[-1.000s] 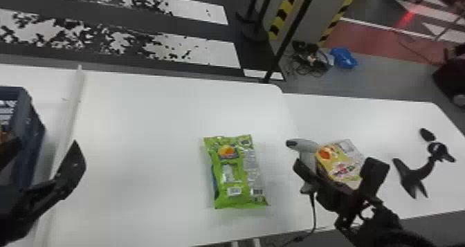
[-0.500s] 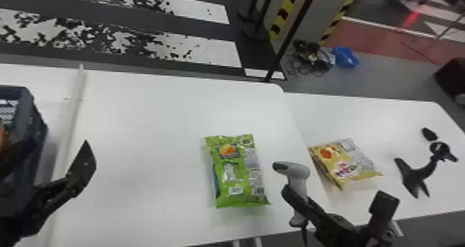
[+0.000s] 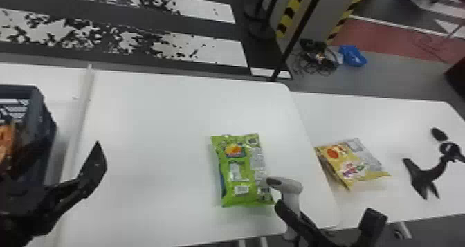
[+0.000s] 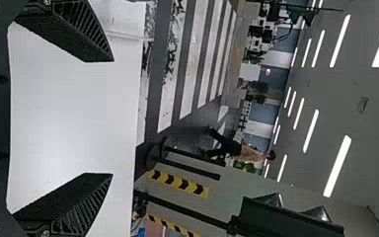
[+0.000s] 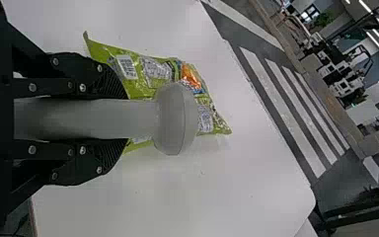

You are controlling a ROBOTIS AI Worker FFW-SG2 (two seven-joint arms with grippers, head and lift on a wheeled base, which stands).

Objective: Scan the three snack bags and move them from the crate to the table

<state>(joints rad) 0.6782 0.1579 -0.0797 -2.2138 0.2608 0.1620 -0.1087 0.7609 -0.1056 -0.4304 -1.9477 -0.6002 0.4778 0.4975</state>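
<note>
I see the green bag [image 3: 238, 170] lying flat on the white surface [image 3: 155, 125], and the yellow bag [image 3: 353, 165] off to its right. An orange thing [image 3: 6, 139] in the crate [image 3: 38, 104] may be the third bag. The robot's right fingers [image 5: 109, 81] are closed around the handle of the gray scanner [image 3: 292, 189], near the green bag. The left fingers [image 4: 79, 30] are wide apart with nothing in them. I think the bags are light, soft and puffy, with slick skin, and the snacks in them could crumble. I would take one across its fat middle, gently; a pinch at a thin end might let it swing or slip. The head view shows how the crate and both bags lie. The right wrist view looks along the handle, showing one finger on each side of it, with the green bag past the scanner's head.
</note>
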